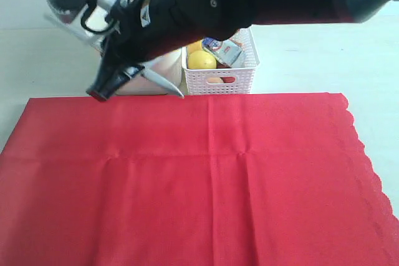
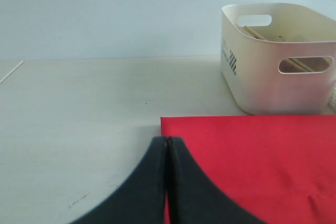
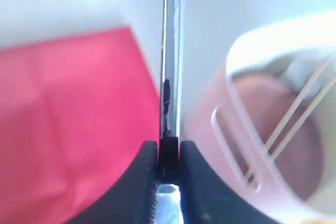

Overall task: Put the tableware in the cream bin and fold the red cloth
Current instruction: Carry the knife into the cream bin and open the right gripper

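The red cloth (image 1: 187, 179) lies flat and spread out. My right arm reaches across to the left, and its gripper (image 1: 103, 90) hangs just past the cloth's far edge, in front of the cream bin (image 1: 163, 66). In the right wrist view that gripper (image 3: 169, 145) is shut on the metal knife (image 3: 171, 51), blade edge-on between the red cloth (image 3: 68, 119) and the cream bin (image 3: 273, 129). Wooden chopsticks (image 3: 294, 119) lie inside the bin. My left gripper (image 2: 166, 141) is shut with nothing in it, over a corner of the red cloth (image 2: 252, 156). The cream bin (image 2: 273, 77) stands beyond it.
A white lattice basket (image 1: 221, 76) stands right of the cream bin, holding a lemon (image 1: 201, 60) and a small carton (image 1: 224, 51). The cloth's scalloped edge (image 1: 365, 154) is on the right. Pale tabletop (image 2: 79, 108) surrounds the cloth.
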